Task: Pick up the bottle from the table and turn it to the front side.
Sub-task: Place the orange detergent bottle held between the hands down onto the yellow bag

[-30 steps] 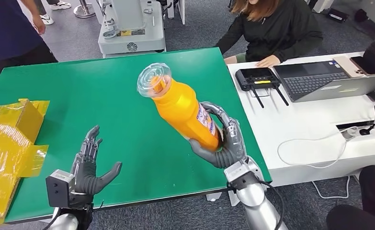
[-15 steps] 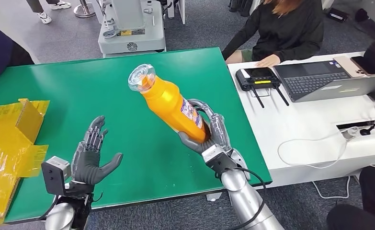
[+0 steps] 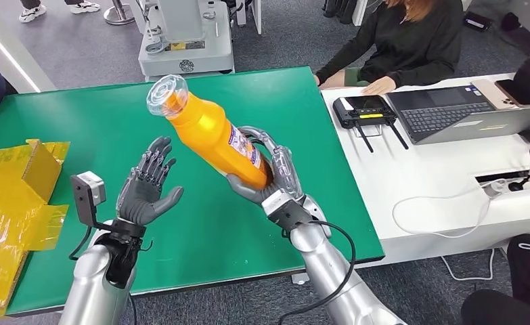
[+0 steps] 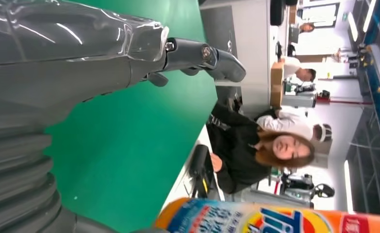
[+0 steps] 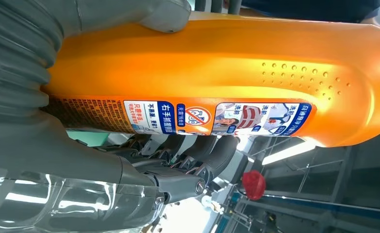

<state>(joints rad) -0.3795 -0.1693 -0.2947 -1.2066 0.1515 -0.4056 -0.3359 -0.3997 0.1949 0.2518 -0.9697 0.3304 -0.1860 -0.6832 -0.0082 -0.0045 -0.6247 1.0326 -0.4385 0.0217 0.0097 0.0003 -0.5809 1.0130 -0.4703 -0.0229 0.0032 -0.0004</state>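
Right hand [image 3: 270, 177] grips the orange bottle [image 3: 211, 132] — left hand [image 3: 143, 193] spread, touching nothing.

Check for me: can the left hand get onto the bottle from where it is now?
Probably yes. The left hand is raised with fingers spread, palm toward the orange bottle, which the right hand holds tilted above the green table. Nothing lies between them.

Robotics lab or office: green test table [image 3: 113, 128], white desk [image 3: 417, 176] with laptop [image 3: 465, 115], machine base [image 3: 184, 40], grey carpet.
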